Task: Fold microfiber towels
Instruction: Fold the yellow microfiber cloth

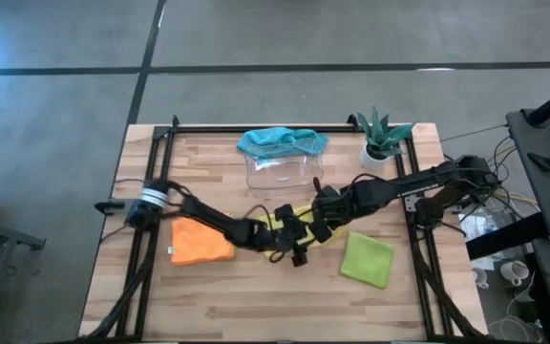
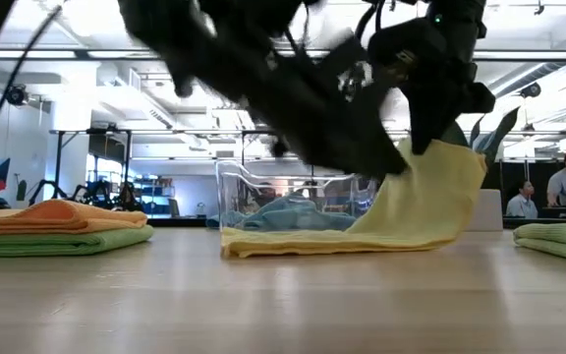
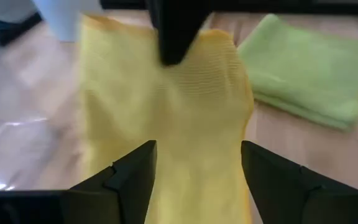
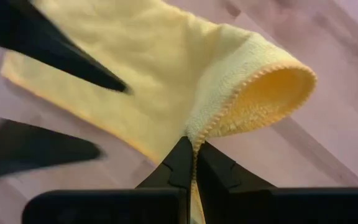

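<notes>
While the yellow towel (image 2: 401,211) lay partly on the worktop (image 1: 256,296) just in front of the clear plastic tray (image 1: 280,170), one of its edges was lifted and curled over, pinched between the fully closed fingers of the right gripper (image 4: 194,163), which reached in from the potted plant's (image 1: 382,139) side of the tray. In the low view the raised part of the cloth hung from that grip and sloped down to a flat strip resting on the wood, directly before the tray. The left gripper (image 3: 197,180) hovered just over the same yellow cloth with its fingers (image 3: 132,177) partly open, holding nothing; the yellow fabric showed in the gap between them. A teal blue towel (image 1: 283,141) lay on the worktop behind the tray. An orange towel (image 1: 200,242) lay folded on the worktop to the left of the yellow one, near the left arm, and in the low view it rested on top of a lime green towel (image 2: 62,241) folded beneath it. A second lime green towel (image 1: 367,258) lay folded on the wood to the right of the yellow cloth, in front of the plant and well apart from the tray. Beyond the worktop, people were seated far off in the room, past the plant's side.
</notes>
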